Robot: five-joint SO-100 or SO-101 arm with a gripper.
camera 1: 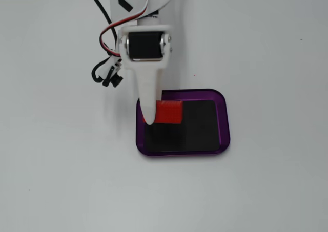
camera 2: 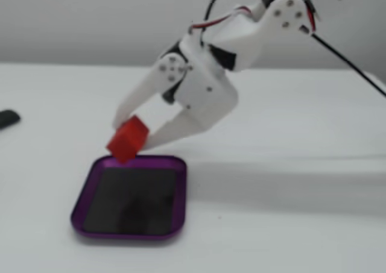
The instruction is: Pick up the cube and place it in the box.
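The red cube point(camera 1: 169, 112) is held between my gripper's two white fingers point(camera 2: 158, 139), tilted and lifted a little above the far rim of the box point(camera 2: 129, 235). In a fixed view from above, my gripper point(camera 1: 155, 117) hangs over the upper left corner of the purple-rimmed box point(camera 1: 224, 124), and one long white finger point(camera 1: 149, 101) covers the cube's left end. In the side fixed view my gripper point(camera 2: 134, 134) is shut on the cube point(camera 2: 126, 141). The black inside of the box holds nothing else.
Black and red cables with a connector point(camera 1: 106, 74) hang beside the arm's wrist. A dark object point(camera 2: 7, 118) lies at the left edge of the white table. A black cable point(camera 2: 348, 61) runs off to the right.
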